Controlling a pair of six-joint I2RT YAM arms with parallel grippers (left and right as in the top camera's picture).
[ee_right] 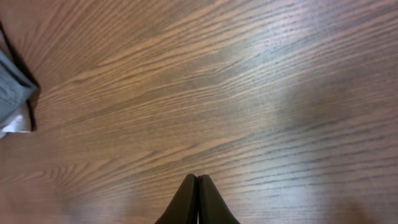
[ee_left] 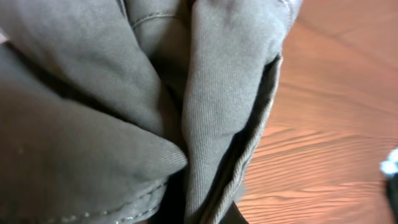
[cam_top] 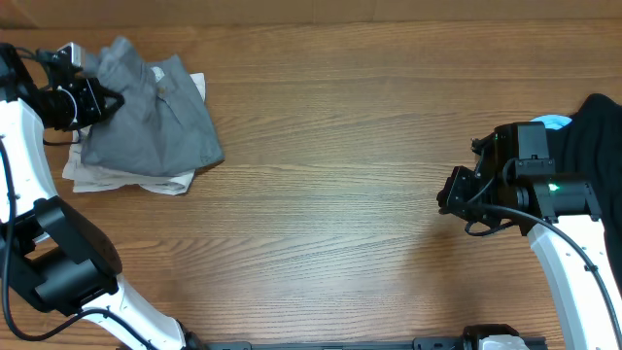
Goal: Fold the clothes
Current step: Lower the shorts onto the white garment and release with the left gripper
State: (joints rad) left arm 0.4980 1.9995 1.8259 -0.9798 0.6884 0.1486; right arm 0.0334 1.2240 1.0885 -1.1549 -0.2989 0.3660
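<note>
Resting on the cream shorts (cam_top: 107, 178), the grey shorts (cam_top: 151, 122) are lying just right of the left gripper (cam_top: 107, 100), whose fingers are pinching their bunched edge. The right gripper (cam_top: 449, 197) is hanging well apart from them, fingers pressed together on nothing.

Overhead light: even and fairly bright, from above, across the brown wood-grain table (cam_top: 330, 146); short soft shadow along the lower edge of the mid-grey cotton shorts (cam_top: 155, 131).
Overhead detail: sharp throughout; black fabric garment (cam_top: 603, 136) at the right edge nearly featureless.
Left wrist: dim, with deep shadow in the shorts' folds; weave sharp mid-frame, softer toward the edges; table strip at right warm, bright and blurred.
Right wrist: pale sheen over the table's upper right; black right gripper (ee_right: 198, 186) a dark silhouette, slightly soft.
</note>
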